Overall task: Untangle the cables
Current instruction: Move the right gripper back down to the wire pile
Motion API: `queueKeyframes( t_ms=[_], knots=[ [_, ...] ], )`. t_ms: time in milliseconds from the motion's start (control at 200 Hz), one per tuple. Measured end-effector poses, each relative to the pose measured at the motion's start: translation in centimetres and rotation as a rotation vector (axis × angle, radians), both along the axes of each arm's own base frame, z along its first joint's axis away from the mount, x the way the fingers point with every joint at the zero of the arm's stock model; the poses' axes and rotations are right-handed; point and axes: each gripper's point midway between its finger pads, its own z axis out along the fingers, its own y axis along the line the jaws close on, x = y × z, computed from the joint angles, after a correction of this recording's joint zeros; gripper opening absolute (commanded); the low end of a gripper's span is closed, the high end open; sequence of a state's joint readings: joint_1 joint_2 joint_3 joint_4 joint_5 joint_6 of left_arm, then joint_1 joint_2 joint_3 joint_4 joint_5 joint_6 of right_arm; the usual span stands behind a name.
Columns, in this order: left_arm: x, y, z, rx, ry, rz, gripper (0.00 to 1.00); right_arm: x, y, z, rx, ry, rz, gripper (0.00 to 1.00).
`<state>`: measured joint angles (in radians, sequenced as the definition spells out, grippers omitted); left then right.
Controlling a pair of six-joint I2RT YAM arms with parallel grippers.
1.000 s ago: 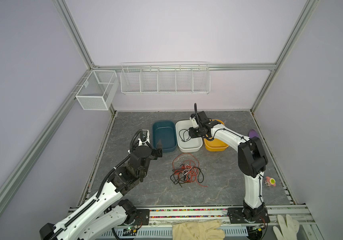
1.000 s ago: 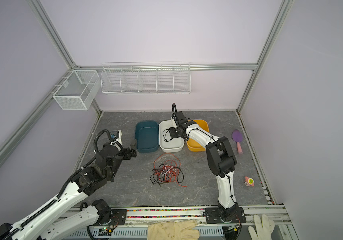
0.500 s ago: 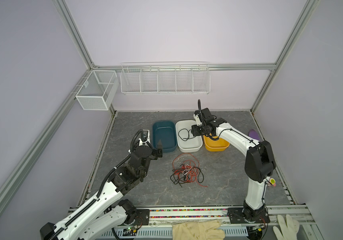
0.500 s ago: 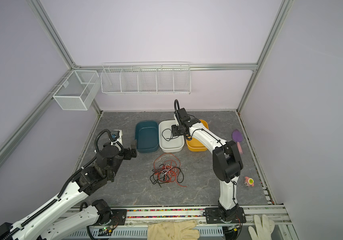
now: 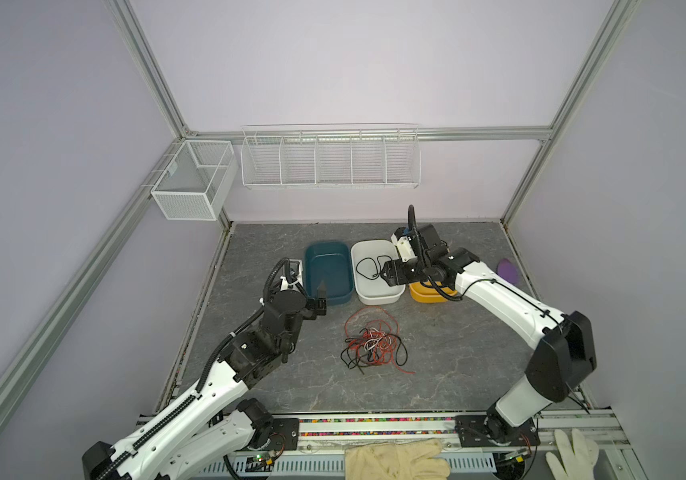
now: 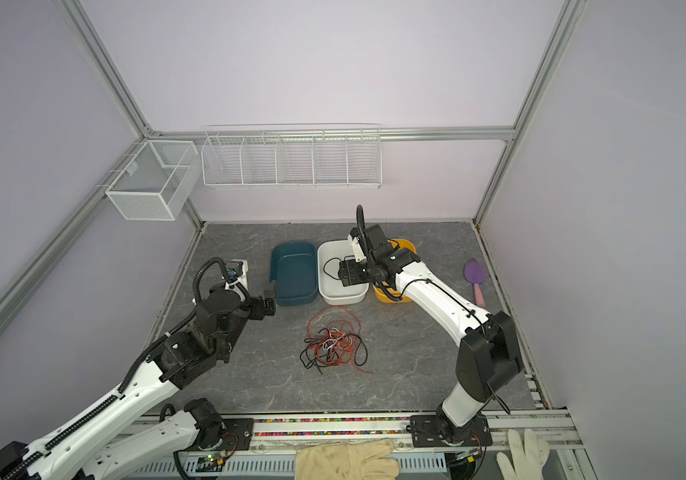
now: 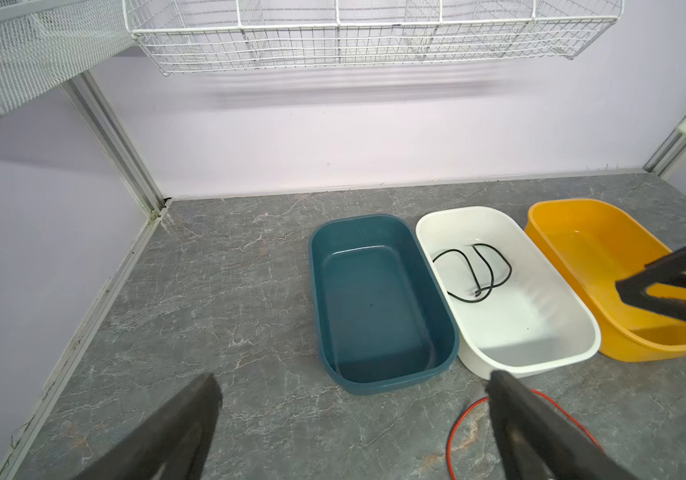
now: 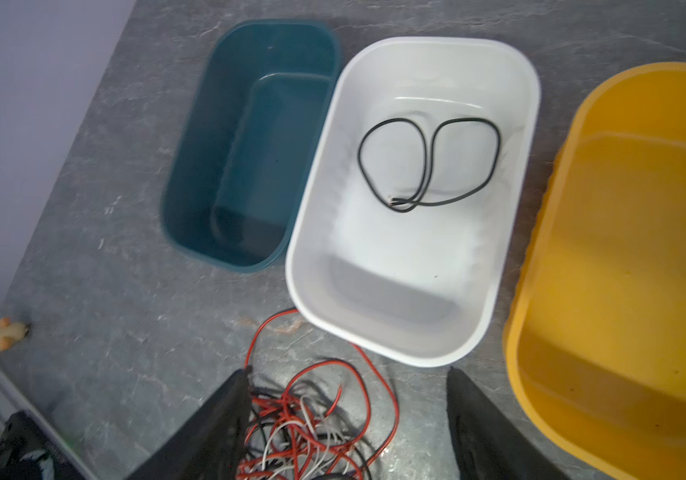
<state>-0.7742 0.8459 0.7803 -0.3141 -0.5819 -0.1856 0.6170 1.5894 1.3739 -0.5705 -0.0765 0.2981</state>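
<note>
Tangled red, black, white cables (image 5: 372,347) on table (image 5: 274,374); one black cable (image 8: 427,162) looped in white bin (image 8: 395,270).

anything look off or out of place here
Nothing spilled or damaged. A purple scoop lies by the table's right edge, unrelated to the cables, and a cream glove is draped over the front rail.

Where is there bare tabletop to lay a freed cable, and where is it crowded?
Bare: tabletop between cable tangle and front rail; also behind the teal tub to the back wall. Crowded: the tangle runs up to the white tub, and the tubs stand tight together.
</note>
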Motion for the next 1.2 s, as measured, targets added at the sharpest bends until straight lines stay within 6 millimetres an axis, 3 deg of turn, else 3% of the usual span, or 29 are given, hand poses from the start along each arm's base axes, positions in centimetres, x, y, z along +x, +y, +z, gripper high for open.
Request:
queueKeyframes(
  t_ms=[230, 620, 854, 1009, 1199],
  knots=[
    [0.0, -0.3, -0.6, 0.017, 0.021, -0.015, 1.00, -8.3, 2.2, -2.5, 0.010, 0.035, 0.168, 0.76],
    [-0.2, -0.4, -0.5, 0.021, 0.021, -0.032, 1.00, -17.6, 6.1, -5.9, 0.016, 0.080, 0.306, 0.74],
    [-0.2, -0.4, -0.5, 0.021, 0.021, -0.032, 1.00, -18.5, 6.7, -6.7, 0.028, 0.063, 0.235, 0.72],
    [-0.2, -0.4, -0.5, 0.022, 0.021, -0.033, 1.00, -18.0, 7.3, -7.0, 0.053, 0.063, 0.181, 0.61],
    [-0.2, -0.4, -0.5, 0.025, 0.020, -0.034, 0.99, -18.1, 8.3, -7.3, 0.082, 0.071, 0.140, 0.58]
  ],
)
